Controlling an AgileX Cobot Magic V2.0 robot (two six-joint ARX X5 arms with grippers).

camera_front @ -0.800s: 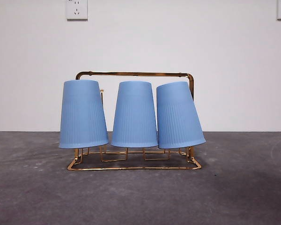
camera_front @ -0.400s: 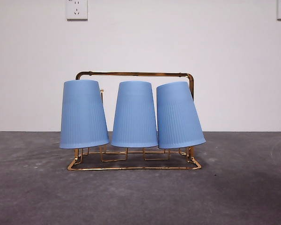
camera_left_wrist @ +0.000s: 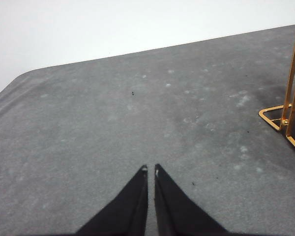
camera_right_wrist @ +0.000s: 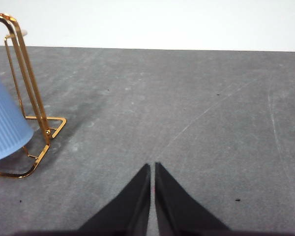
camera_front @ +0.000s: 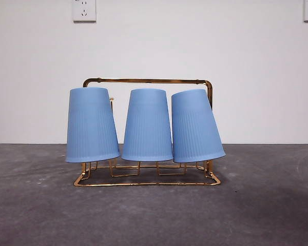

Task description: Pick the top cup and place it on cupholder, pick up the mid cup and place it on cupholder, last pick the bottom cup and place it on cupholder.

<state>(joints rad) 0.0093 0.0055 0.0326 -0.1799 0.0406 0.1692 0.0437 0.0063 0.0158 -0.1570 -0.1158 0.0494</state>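
Observation:
The gold wire cupholder (camera_front: 146,182) stands mid-table in the front view. Three blue ribbed cups hang upside down on it: a left cup (camera_front: 92,124), a middle cup (camera_front: 147,124) and a right cup (camera_front: 195,125) that leans to the left. My left gripper (camera_left_wrist: 150,170) is shut on nothing, over bare table, with the cupholder's corner (camera_left_wrist: 285,120) off to one side. My right gripper (camera_right_wrist: 152,166) is shut too and holds nothing. The cupholder's end (camera_right_wrist: 27,98) and one blue cup (camera_right_wrist: 5,125) show beside it. Neither arm appears in the front view.
The grey table (camera_front: 267,205) runs back to a white wall with two sockets (camera_front: 84,10) high up. Open tabletop lies on both sides of the cupholder and in front of it.
The left cup has shifted very slightly to the right on the cupholder. Nothing else has moved.

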